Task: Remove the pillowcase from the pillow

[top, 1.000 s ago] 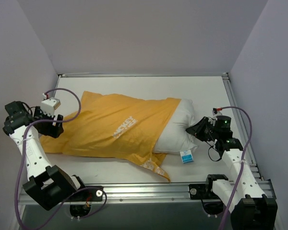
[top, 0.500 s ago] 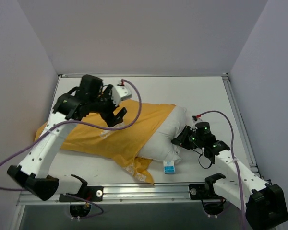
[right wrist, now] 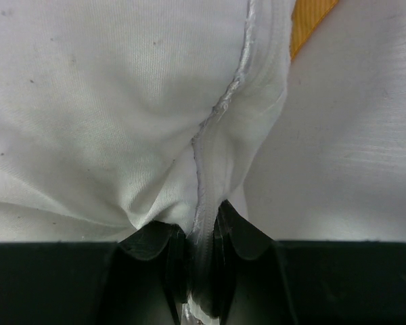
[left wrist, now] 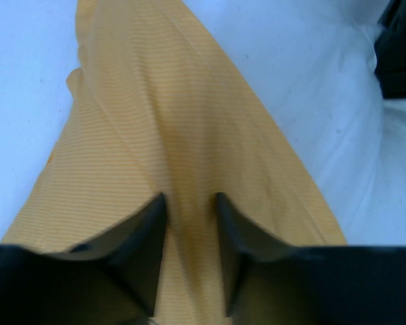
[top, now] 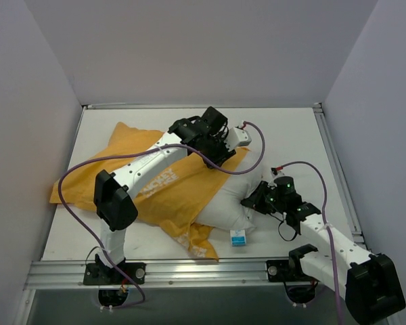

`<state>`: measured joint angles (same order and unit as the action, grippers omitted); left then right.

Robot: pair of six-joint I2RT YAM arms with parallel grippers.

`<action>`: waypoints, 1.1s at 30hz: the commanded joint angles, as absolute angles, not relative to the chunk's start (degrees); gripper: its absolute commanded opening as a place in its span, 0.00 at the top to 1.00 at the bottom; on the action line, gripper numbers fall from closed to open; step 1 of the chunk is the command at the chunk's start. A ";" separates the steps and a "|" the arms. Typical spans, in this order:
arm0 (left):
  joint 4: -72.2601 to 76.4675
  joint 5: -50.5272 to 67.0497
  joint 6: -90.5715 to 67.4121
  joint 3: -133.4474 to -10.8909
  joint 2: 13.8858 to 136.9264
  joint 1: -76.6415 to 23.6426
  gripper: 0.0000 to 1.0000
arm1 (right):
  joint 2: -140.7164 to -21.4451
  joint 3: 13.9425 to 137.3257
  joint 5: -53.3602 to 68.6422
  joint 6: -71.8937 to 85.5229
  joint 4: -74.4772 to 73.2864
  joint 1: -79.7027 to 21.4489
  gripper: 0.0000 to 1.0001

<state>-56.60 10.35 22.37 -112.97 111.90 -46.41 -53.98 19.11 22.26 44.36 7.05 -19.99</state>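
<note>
The orange-yellow pillowcase (top: 179,196) lies across the table's left and middle, covering the left part of the white pillow (top: 223,200). My left gripper (top: 220,154) reaches over the case to its upper right edge. In the left wrist view its fingers (left wrist: 189,200) are closing on a raised fold of the pillowcase (left wrist: 155,122), with the pillow (left wrist: 338,101) to the right. My right gripper (top: 252,202) is shut on the pillow's right end. The right wrist view shows its jaws (right wrist: 199,230) clamped on the pillow's seam (right wrist: 220,101), with a corner of the pillowcase (right wrist: 311,17) at the top.
A small blue-and-white tag (top: 238,237) hangs off the pillow's near edge. A metal rail (top: 189,271) runs along the table's front, and grey walls stand on the left, back and right. The left arm's cable (top: 257,145) loops above the pillow.
The left arm swung from the case's far left end across to its upper right edge, and its jaws narrowed onto a fold. The pillow and case slid slightly left with the right gripper.
</note>
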 commanded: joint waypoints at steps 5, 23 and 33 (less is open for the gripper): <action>-53.44 6.25 18.82 -118.65 114.25 -44.92 0.98 | -51.95 18.02 20.74 44.39 3.08 -20.65 1.00; -42.46 -6.60 23.36 -112.96 115.68 -18.91 0.98 | -40.96 23.11 19.61 43.42 -10.81 -20.39 1.00; -36.57 8.96 30.41 -84.13 95.28 -21.61 0.98 | -49.91 29.08 26.35 38.68 -0.81 -20.74 1.00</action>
<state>-39.86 9.52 26.68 -88.20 99.22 -20.27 -47.79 24.60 23.44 42.81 -1.41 -20.47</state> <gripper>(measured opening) 0.029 0.142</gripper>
